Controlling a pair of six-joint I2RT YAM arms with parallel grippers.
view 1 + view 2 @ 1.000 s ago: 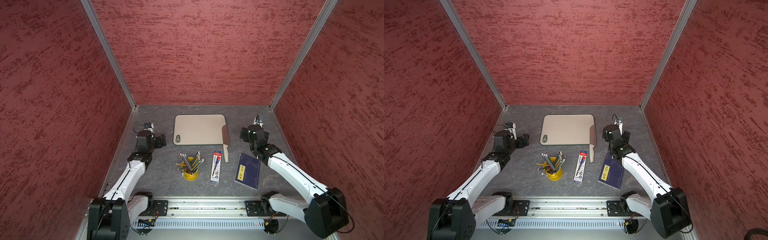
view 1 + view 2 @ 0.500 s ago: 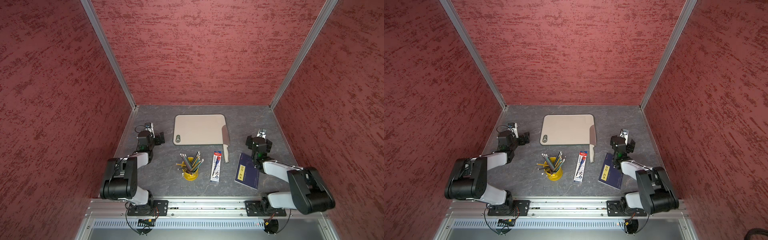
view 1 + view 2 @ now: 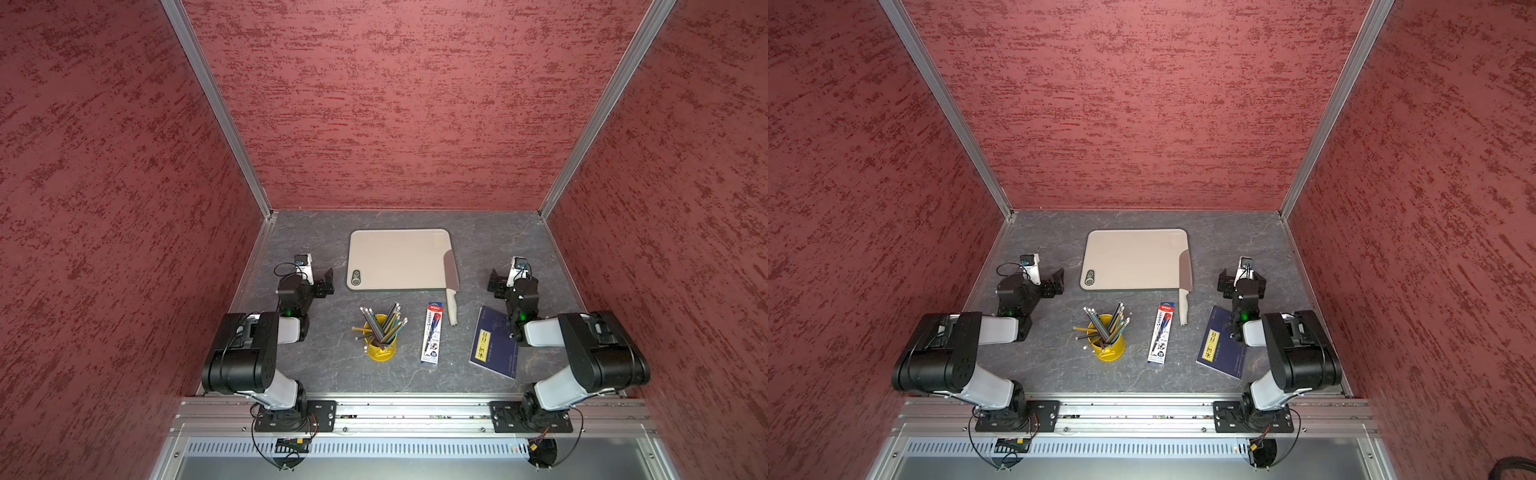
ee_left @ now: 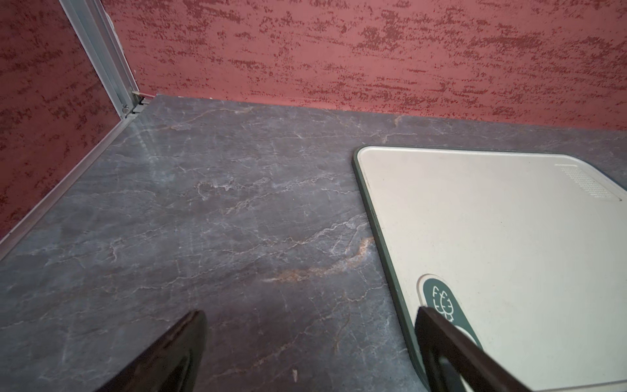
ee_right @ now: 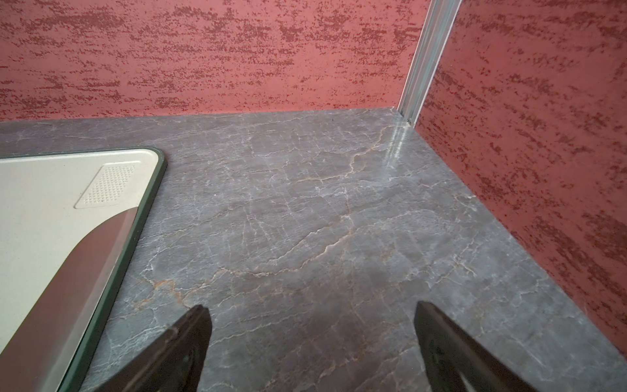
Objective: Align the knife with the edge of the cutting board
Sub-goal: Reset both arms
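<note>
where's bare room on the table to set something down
Bare: the strip between the cutting board and the back wall, and the patch between the knife and the right gripper. Crowded: pencil cup, pen package and booklet line up in front of the board.

Mottled red walls [image 3: 395, 104]; grey table [image 3: 498, 237] with pale veins. The cutting board [image 3: 395, 257] is beige, rimmed dark green; the knife [image 3: 451, 272] has a grey blade, off-white handle. Yellow cup [image 3: 380, 352], dark blue booklet [image 3: 498, 351].

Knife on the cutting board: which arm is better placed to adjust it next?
Right, probably. The knife lies along the cutting board edge beside the right gripper, which is open and empty; the left gripper sits across the board.
</note>
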